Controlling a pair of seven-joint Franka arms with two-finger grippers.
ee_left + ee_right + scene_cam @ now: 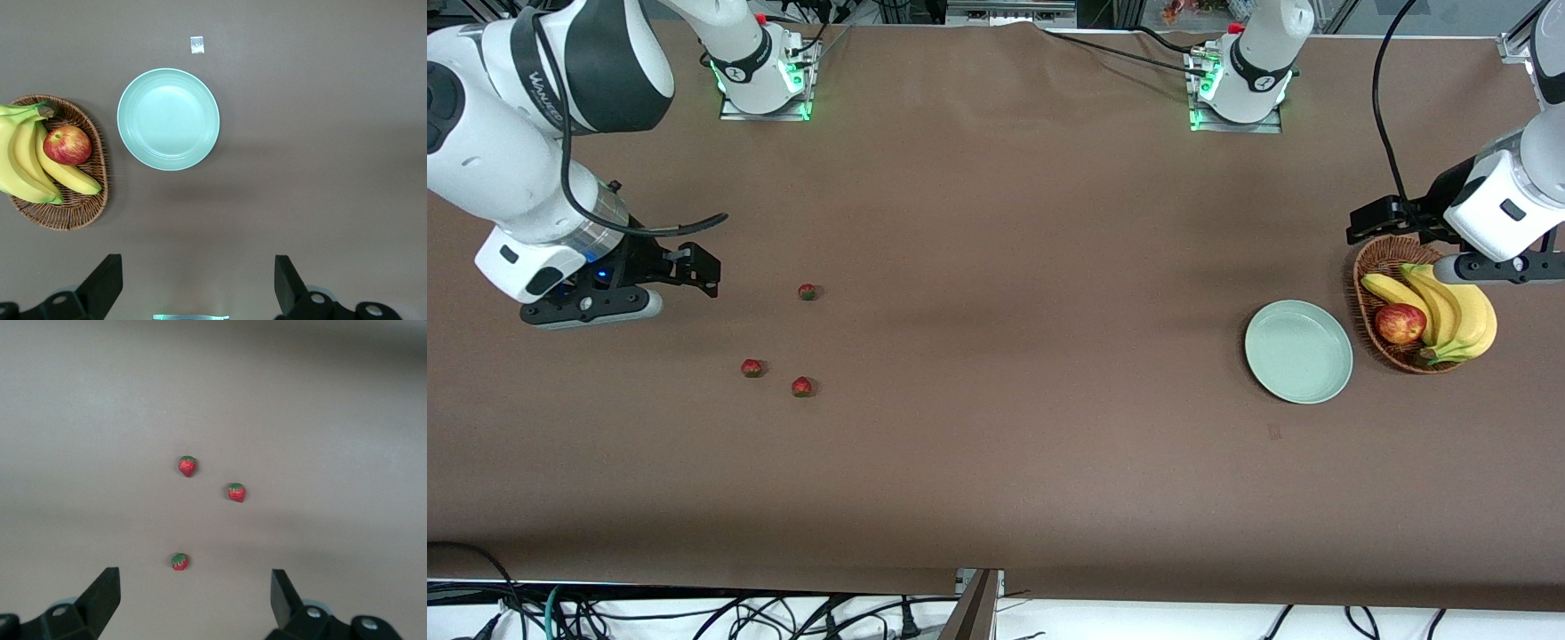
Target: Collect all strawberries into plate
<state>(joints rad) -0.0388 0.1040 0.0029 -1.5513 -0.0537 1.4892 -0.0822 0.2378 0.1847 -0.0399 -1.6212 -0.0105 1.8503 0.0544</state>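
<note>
Three strawberries lie on the brown table toward the right arm's end: one (807, 292) (179, 561) closest to the robots, and two nearer the camera (752, 367) (802, 386), seen also in the right wrist view (188, 465) (237, 492). My right gripper (193, 597) hangs open and empty above bare table beside the first strawberry. The pale mint-green plate (1298, 351) (168, 119) sits empty toward the left arm's end. My left gripper (197, 280) is open and empty, held high over the edge of the fruit basket.
A brown wicker basket (1374, 267) (80, 207) beside the plate holds bananas (1449, 311) and a red-yellow apple (1400, 324). A small pale scrap (197, 45) lies on the table nearer the camera than the plate. Cables hang along the table's front edge.
</note>
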